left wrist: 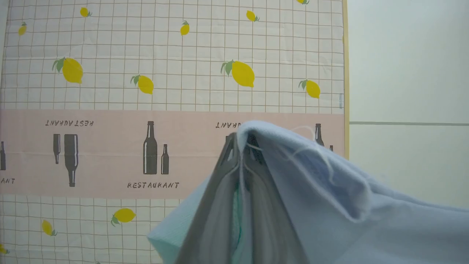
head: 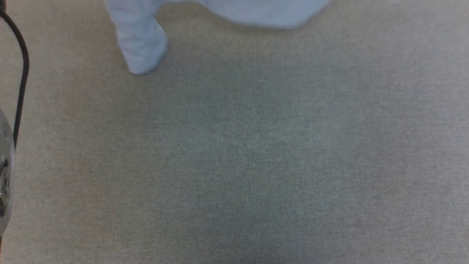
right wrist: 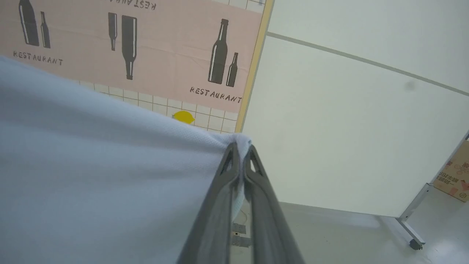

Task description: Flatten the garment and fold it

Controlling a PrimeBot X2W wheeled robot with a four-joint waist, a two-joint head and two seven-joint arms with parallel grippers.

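Looking down on the worktop [head: 256, 165] now: a broad, flat, grey-beige surface with a fine woven texture, like felt or low carpet, running edge to edge of the head view. A softer, darker shade sits across its middle and fades towards the sides. At the far edge is the light blue shirt [head: 141, 40], one sleeve-like end reaching down over the surface at the upper left, blurred. Whether it touches the worktop or hangs just above it, I can't tell. The near stretch is flat and smooth.
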